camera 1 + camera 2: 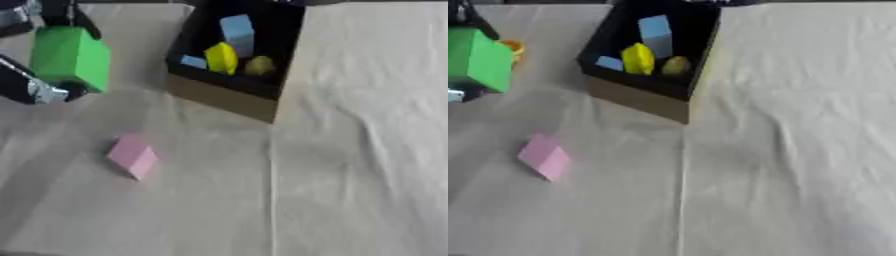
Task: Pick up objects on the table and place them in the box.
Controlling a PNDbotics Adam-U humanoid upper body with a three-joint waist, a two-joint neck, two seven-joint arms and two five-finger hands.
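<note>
Left hand (39, 87) clamped around green block (70, 57), held above table left of box (223, 97). Could clip near rim, dropping short beside pink block (132, 156).

left hand (39, 85) grips large green block (72, 57), upper left | pink block (132, 156) on beige cloth (350, 175) | black-lined cardboard box (229, 95) holds blue, yellow, olive pieces
</note>
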